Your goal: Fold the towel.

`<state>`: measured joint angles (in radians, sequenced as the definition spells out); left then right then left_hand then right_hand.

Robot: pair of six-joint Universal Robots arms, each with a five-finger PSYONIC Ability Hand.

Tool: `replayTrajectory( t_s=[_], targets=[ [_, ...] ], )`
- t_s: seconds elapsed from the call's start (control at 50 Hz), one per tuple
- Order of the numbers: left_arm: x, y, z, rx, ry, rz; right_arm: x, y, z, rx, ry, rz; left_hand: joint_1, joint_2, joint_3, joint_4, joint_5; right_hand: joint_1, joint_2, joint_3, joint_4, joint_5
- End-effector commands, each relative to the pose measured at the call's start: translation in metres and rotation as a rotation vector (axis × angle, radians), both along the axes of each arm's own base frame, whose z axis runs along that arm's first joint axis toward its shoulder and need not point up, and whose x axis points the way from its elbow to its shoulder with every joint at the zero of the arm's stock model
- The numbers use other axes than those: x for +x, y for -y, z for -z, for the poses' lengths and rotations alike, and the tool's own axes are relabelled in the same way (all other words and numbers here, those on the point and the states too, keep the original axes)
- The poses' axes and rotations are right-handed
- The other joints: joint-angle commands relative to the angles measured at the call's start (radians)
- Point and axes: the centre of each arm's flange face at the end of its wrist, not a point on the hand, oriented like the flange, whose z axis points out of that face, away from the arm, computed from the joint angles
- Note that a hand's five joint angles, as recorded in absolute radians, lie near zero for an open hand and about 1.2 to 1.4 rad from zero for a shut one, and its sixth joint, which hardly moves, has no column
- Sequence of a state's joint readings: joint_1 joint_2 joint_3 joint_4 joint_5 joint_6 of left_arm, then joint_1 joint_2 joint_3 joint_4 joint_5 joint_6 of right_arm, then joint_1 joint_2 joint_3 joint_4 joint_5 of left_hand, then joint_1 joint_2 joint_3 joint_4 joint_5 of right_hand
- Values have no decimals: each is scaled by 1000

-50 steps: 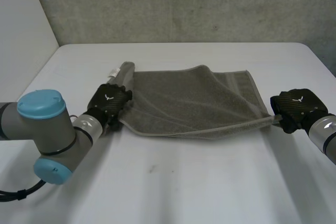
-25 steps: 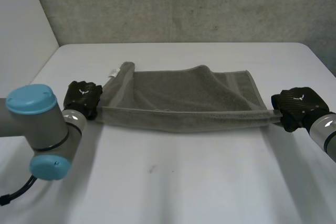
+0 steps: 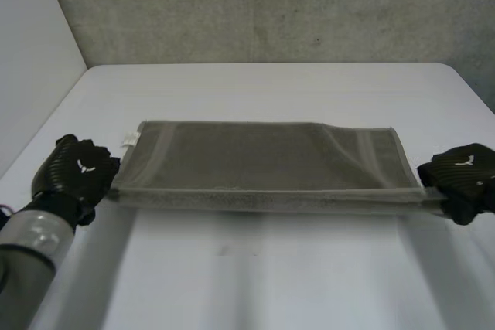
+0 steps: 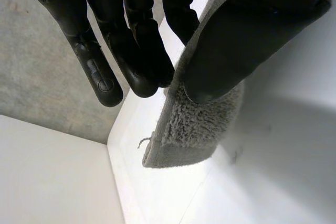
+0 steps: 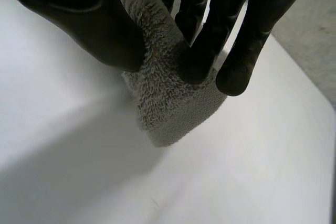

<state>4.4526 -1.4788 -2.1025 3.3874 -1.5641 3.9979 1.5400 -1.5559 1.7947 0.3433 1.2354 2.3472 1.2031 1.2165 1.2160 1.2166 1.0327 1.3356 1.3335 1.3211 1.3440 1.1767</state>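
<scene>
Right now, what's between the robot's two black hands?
The towel, its near edge stretched from left hand to right hand, seen in the head view.

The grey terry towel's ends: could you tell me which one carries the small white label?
The end pinched by the left hand: the small white label sits at the grey terry towel's far corner; the right hand's end is plain.

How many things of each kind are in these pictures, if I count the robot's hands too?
towel: 1
black hands: 2, the left hand and the right hand, each pinching a corner of the towel
white table: 1
Total: 4
</scene>
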Motion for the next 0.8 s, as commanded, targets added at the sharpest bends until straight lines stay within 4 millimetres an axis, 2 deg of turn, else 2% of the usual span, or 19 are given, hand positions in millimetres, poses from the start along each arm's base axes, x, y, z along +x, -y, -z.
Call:
replayTrajectory(
  t_s=[0.02,0.12,0.18,0.24,0.28,0.3,0.34,0.36,0.4,0.42,0.44,0.46,0.5,0.52,0.56,0.62,0.66,0.72,0.8],
  targets=[
    [3,-27,-16,22,8,19,-7,-11,-26,-61,4,-23,193,180,180,180,189,61,63,75,52,45],
    [-1,-29,-11,46,14,52,-9,-9,-27,-69,-5,-33,193,180,180,180,189,61,63,75,52,45],
    [-6,-17,6,119,32,61,-10,-3,-22,-64,-20,-38,193,180,180,180,189,61,63,75,52,45],
    [-8,-10,9,122,32,62,-11,3,-15,-48,-31,-39,193,180,180,180,189,61,63,75,52,45],
    [-14,9,17,119,31,65,-13,22,-1,-32,-39,-38,193,180,180,180,189,61,63,75,52,45],
    [-14,9,17,119,31,65,-13,22,-1,-32,-39,-38,193,180,180,180,189,61,63,75,52,45],
    [-23,34,21,88,25,69,-16,41,13,-20,-35,-15,193,180,180,180,189,61,63,75,52,45],
    [-23,34,21,88,25,69,-16,41,13,-20,-35,-15,193,180,180,180,189,61,63,75,52,45],
    [-33,58,29,70,21,80,-14,61,25,-30,-16,6,193,180,180,180,189,61,63,75,52,45],
    [-33,58,29,70,21,80,-14,61,25,-30,-16,6,193,180,180,180,189,61,63,75,52,45],
    [-39,70,33,59,18,86,-6,70,31,-34,0,4,193,180,180,180,189,61,63,75,52,45],
    [-39,70,33,59,18,86,-6,70,32,-34,0,4,193,180,180,180,189,61,63,75,52,45],
    [-52,96,38,28,10,97,10,87,44,-50,3,5,193,180,180,180,189,61,63,75,52,45],
    [-52,97,38,28,10,97,10,87,44,-50,3,5,193,180,180,180,189,61,63,75,52,45],
    [-66,122,44,0,3,109,17,105,53,-76,-9,32,193,180,180,180,189,61,63,75,52,45],
    [-72,134,47,-18,-2,111,19,115,58,-88,-15,47,193,180,180,180,189,61,63,75,52,45],
    [-82,157,51,-54,-14,116,30,132,64,-134,-15,53,193,180,180,180,189,61,63,75,52,45],
    [-90,177,54,-88,-24,118,39,147,67,-181,-15,60,193,180,180,180,189,61,63,75,52,45],
    [-97,192,59,-108,-29,121,42,160,70,-207,-24,82,193,180,180,180,189,61,63,75,52,45]
  ],
)
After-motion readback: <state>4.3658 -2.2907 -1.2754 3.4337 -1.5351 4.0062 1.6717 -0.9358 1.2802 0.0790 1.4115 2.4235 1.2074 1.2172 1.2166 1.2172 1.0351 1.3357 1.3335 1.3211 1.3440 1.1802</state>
